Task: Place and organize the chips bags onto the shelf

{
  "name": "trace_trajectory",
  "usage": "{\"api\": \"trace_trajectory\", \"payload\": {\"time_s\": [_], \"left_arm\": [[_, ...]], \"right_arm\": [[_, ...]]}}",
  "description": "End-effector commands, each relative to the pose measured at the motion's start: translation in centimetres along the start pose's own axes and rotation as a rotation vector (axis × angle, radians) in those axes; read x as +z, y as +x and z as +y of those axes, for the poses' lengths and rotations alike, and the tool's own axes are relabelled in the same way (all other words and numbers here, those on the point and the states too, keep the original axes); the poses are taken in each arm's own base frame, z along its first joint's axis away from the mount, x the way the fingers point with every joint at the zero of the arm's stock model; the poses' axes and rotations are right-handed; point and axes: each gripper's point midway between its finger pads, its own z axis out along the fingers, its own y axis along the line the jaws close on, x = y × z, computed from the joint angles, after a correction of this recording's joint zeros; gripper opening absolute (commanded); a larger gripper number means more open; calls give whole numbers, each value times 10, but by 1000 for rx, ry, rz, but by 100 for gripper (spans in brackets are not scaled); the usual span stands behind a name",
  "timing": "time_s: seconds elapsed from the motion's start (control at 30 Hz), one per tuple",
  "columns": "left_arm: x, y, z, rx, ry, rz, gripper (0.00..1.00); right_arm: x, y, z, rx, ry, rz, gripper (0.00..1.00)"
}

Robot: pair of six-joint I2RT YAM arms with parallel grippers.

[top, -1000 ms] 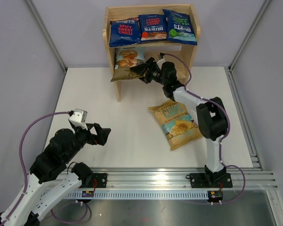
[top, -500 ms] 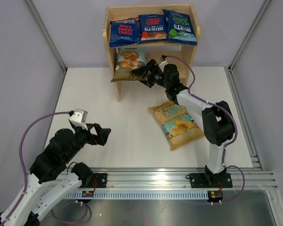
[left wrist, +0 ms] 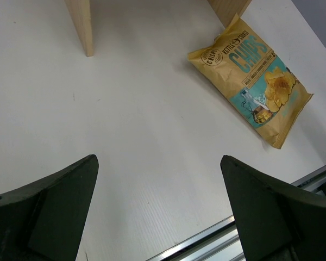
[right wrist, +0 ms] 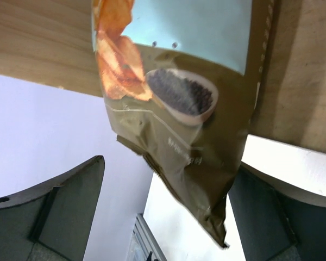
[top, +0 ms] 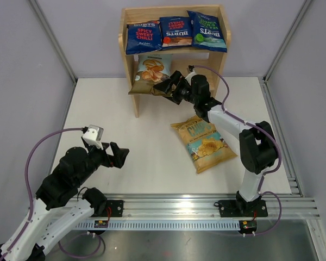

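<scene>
Chips bags: four on the shelf, one off it. Top tier holds three dark blue Burts in a row, leaning back with labels facing front: left red-lettered Burts bag, middle red-lettered Burts bag, and green-marked Burts bag at the shelf's right end, its lower edge overhanging the tier's front. The three touch or slightly overlap.

The Cassava bag is on the lower tier, toward the shelf's left panel. It is tilted, and its olive bottom end pokes out past the front rim.

The yellow/teal bag lies flat on the white table, face up, in front of the shelf's right half and apart from it. It sits at an angle, with its top pointing back toward the shelf.

Right gripper is at the shelf's lower tier opening, just in front of the Cassava bag. In the wrist view the fingers are spread wide and the bag's bottom end hangs between them. Nothing is clamped. The bag's edge runs close to the other finger, and I can't tell if it touches.

Left gripper is well in front of the shelf on its left side, above the table. Its fingers are fully apart and empty. Its wrist view shows the shelf's left leg and the yellow/teal bag ahead.
</scene>
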Motion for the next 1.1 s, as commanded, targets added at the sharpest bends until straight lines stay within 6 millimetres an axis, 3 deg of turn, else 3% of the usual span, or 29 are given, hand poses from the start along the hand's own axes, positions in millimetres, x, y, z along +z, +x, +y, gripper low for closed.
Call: {"api": "trace_trajectory", "payload": {"time_s": [0.0,0.17,0.43,0.7,0.77,0.8,0.83,0.93,0.97,1.0,1.03,1.07], "left_arm": [[4,-6,-6,16,29,-19,99],[4,-5,-6,16,31,-15,99],[5,-5,-6,15,30,-11,99],[9,-3,-6,11,21,10,99],[10,-4,-8,-17,20,9,99],[11,-3,-13,-35,43,15,99],[15,-4,-19,-76,67,13,99],[25,6,-37,-157,151,34,99],[30,3,-46,-180,195,17,99],[34,5,-51,-213,217,21,99],[39,1,-54,-234,230,1,99],[48,10,-54,-250,219,31,99]], "right_arm": [[-17,-11,28,-68,-43,-41,97],[-25,-8,35,-71,-79,-26,91],[-38,-14,23,-70,-49,-38,89],[-61,-14,15,-105,-11,-36,93],[-73,-21,19,-141,-4,-56,94],[-79,-15,10,-141,24,-45,94],[-89,-18,17,-177,18,-57,95],[-110,-11,5,-230,75,-40,96],[-123,-14,15,-258,73,-61,97],[-132,-6,4,-261,116,-39,99],[-146,-7,14,-312,110,-53,100],[-157,3,0,-311,168,-23,99]]}}
